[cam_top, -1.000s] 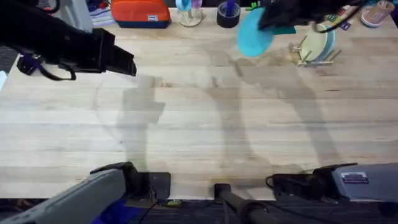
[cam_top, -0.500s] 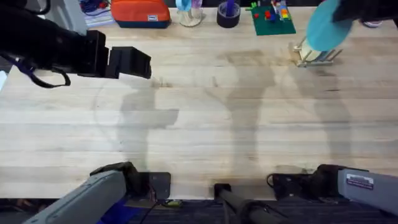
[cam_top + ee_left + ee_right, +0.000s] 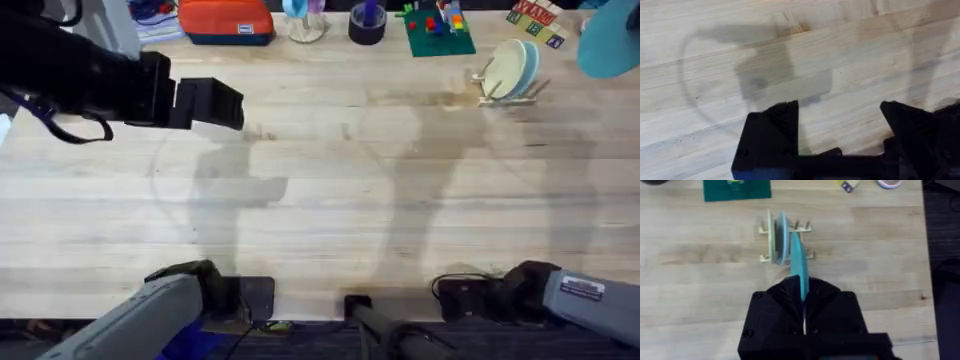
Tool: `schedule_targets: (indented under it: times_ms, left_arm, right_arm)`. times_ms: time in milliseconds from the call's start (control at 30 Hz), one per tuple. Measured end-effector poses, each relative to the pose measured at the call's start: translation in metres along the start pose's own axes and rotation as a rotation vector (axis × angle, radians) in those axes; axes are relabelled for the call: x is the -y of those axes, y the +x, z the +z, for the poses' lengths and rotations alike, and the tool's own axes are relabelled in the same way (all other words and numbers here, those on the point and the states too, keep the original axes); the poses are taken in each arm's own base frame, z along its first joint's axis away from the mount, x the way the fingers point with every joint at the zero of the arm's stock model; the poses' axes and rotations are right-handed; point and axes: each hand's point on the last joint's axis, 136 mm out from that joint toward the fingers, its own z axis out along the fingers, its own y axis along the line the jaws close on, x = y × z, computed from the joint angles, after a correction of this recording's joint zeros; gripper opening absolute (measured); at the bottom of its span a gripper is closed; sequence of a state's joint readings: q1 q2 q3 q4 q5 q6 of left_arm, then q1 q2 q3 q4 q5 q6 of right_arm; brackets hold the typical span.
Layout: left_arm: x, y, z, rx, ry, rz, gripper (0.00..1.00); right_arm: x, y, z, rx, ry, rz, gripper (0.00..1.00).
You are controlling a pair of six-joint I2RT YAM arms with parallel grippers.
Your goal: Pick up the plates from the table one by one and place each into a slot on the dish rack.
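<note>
A sky-blue plate (image 3: pixel 610 45) hangs high at the table's far right edge, to the right of the dish rack (image 3: pixel 510 88). In the right wrist view my right gripper (image 3: pixel 802 287) is shut on this plate (image 3: pixel 799 265), seen edge-on and upright above the table, just short of the dish rack (image 3: pixel 786 255). The rack holds a cream plate (image 3: pixel 771 236) and a blue plate (image 3: pixel 782 235) standing in its slots. My left gripper (image 3: pixel 225 103) hovers over the far left of the table (image 3: pixel 330 200), open with nothing between its fingers (image 3: pixel 775 125).
Along the back edge stand an orange case (image 3: pixel 225 20), a dark tape roll (image 3: pixel 367 22), a green brick baseplate (image 3: pixel 437 30) and small coloured blocks (image 3: pixel 535 15). Both arm bases sit at the near edge.
The right gripper has carried the blue plate rightward, from left of the rack, across it, to the far right edge. The left gripper opened, then held still.
</note>
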State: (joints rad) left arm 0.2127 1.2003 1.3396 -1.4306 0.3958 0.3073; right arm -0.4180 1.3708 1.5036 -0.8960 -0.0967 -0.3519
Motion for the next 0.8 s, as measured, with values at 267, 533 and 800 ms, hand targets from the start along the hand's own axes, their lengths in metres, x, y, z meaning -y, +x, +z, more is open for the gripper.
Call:
schedule_targets:
  times_ms: [267,533,800]
  left_arm:
    - [0.002,0.005,0.0,-0.019,0.006,-0.008,0.992]
    - [0.002,0.005,0.0,-0.019,0.006,-0.008,0.993]
    - [0.002,0.005,0.0,-0.019,0.006,-0.008,0.993]
  right_arm:
    - [0.007,-0.004,0.009,0.006,0.01,0.011,0.029]
    - [0.012,-0.007,0.037,-0.006,0.005,0.045,0.029]
    - [0.015,-0.008,0.053,-0.016,0.001,0.049,0.03]
